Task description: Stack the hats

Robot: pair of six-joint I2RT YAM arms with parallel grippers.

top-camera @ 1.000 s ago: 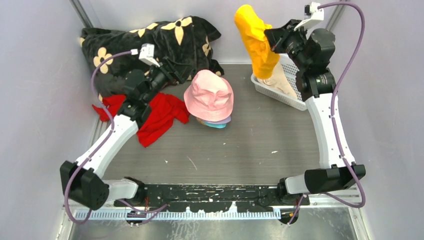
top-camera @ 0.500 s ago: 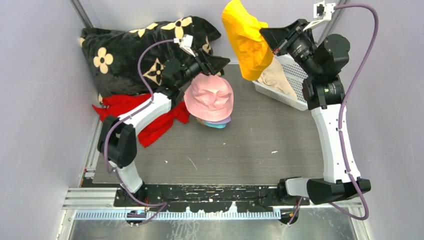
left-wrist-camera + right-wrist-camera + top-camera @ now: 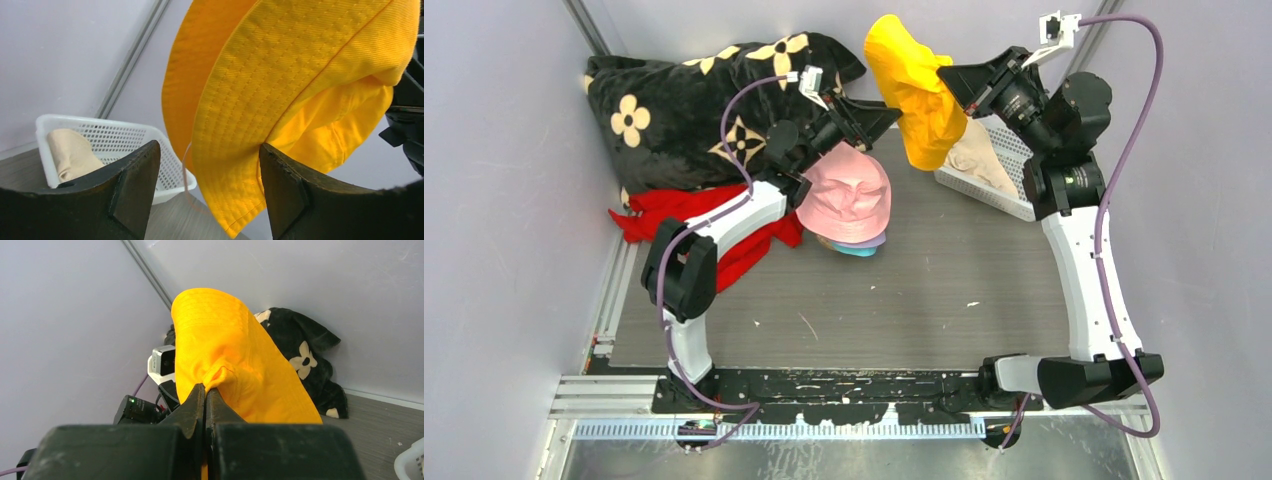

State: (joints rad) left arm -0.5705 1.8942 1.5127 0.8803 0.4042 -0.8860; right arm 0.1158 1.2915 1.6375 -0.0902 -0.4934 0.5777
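Yellow hat hangs clamped in the closed right tool; the left tool stands open at its 8 o'clock.

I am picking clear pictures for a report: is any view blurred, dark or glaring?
Top view: even light, sharp, no harsh glare. Left wrist view: yellow hat weave crisp, left claw very dark. Right wrist view: shut right claw dark, blurred; hat bright, sharp.

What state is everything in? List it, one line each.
Yellow hat, hanging in the air from right gripper.
Right gripper, shut on yellow hat.
Left gripper, open, empty.
Pink hat, topping the stack.
Beige hat, in basket.
Basket, upright.
Blanket, crumpled.
Red cloth, crumpled.
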